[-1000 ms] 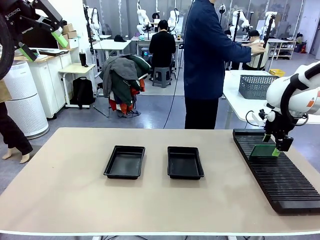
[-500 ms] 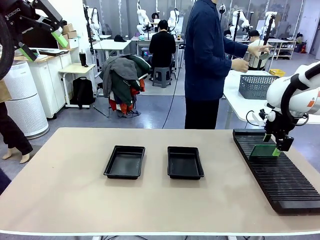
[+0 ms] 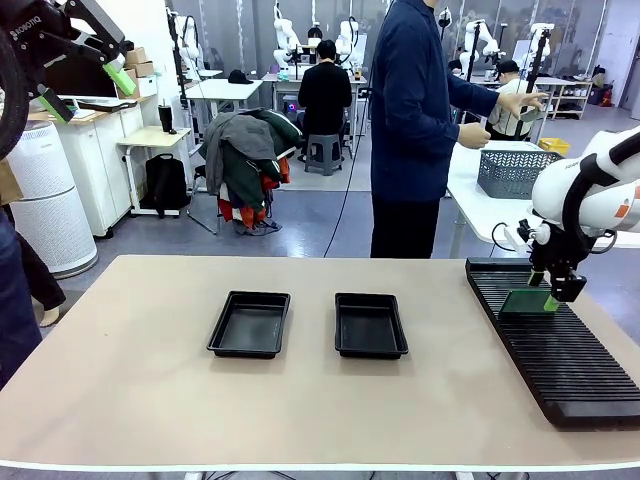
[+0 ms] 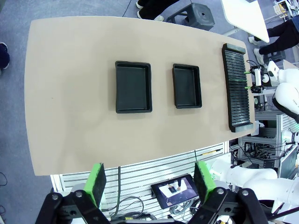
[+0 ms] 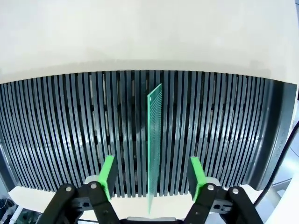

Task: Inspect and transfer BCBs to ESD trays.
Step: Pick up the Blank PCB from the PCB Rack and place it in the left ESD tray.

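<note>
Right wrist view puts the right tool [image 5: 152, 161] low over the black slotted rack [image 5: 70, 121], its two green pads [image 5: 108, 173] straddling a single BCB [image 5: 154, 140] that stands on edge in one of the slots. The jaws are apart, with a clear gap between the board and the pad on each side, so the tool has hold of nothing yet. The board shows its thin edge to this camera. Its long axis runs along the slot, straight away from the tool, and its flat faces are turned towards the pads. It sits about midway between them, which is what a squeeze on the faces would need. In the front view the same tool [image 3: 548, 290] hangs at the right-hand end of that board [image 3: 525, 302], near the far end of the rack [image 3: 560, 370] on the right side of the counter [image 3: 150, 400]. The two ESD trays, one [image 3: 250, 296] left of the other [image 3: 371, 297], lie empty in the middle of the counter, well apart from the rack and towards the robot's left. The right arm is plainly the nearer to the board. The left tool [image 3: 85, 92] is raised high at the far left, and the left wrist view shows that tool [image 4: 149, 179] with jaws wide and empty, looking down on both trays.
</note>
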`<state>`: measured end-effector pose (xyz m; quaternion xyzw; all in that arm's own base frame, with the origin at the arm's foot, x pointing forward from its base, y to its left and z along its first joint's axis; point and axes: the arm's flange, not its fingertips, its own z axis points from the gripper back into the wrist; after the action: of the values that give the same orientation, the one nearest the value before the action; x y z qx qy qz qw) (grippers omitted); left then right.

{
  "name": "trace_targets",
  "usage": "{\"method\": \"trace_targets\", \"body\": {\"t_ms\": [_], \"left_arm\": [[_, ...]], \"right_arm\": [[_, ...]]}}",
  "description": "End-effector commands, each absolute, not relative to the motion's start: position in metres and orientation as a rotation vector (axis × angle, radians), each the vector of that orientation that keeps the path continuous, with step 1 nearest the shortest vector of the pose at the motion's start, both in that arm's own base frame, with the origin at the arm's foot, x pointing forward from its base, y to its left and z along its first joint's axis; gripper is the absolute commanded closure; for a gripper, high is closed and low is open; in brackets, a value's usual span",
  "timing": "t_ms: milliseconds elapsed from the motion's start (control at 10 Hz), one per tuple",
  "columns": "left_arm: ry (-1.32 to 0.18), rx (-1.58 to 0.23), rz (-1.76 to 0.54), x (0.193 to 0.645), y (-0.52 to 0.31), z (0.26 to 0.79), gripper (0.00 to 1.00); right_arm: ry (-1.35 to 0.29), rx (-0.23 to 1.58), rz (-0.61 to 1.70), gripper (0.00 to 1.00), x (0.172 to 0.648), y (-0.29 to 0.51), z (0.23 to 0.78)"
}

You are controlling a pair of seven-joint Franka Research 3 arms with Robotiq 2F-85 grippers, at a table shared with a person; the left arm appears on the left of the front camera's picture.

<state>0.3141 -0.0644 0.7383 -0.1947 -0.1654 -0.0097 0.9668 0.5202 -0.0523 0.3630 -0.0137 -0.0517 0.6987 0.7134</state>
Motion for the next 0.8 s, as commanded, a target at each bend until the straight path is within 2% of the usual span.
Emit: {"method": "trace_targets", "body": {"t_ms": [0,700], "left_arm": [[-0.331,-0.403,-0.026,0.3143,-0.0647,0.7369,0.0],[-0.331,-0.403,-0.026,0.3143,-0.0647,0.7369,0.0]], "right_arm": [[-0.118,-0.065,1.535,0.28,0.5173,-0.0462,0.3622],[-0.13,-0.081,1.515,0.58,0.5161,-0.0462,0.3597]]}}
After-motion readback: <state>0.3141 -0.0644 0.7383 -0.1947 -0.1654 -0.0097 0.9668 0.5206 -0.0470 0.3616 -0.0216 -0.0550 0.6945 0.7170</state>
